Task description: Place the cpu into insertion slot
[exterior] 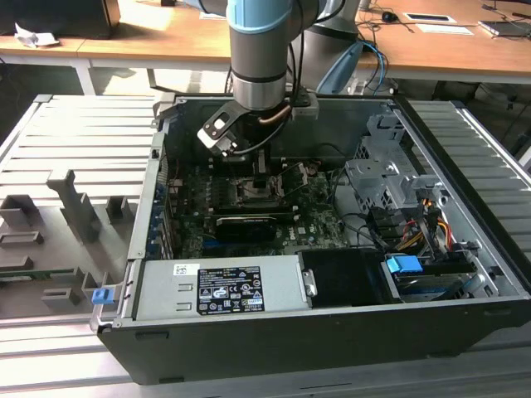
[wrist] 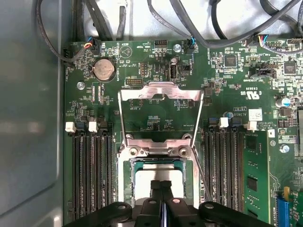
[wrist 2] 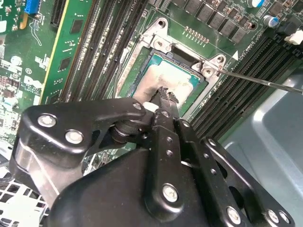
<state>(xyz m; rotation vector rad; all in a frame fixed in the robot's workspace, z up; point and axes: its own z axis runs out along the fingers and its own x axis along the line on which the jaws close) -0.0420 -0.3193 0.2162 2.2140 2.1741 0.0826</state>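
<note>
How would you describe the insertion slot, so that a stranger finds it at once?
Inside the open computer case, look at the green motherboard. The insertion slot is the square, silver-framed socket under the gripper, between two banks of long black memory slots. Only it holds the grey cpu.

Black-and-white printed label (exterior: 217, 290) on grey power supply box (exterior: 282, 286), at six o'clock in computer case (exterior: 332, 348); wording illegible.

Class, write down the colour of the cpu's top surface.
Dull silver-grey metal. The cpu shows best in the second wrist view.
</note>
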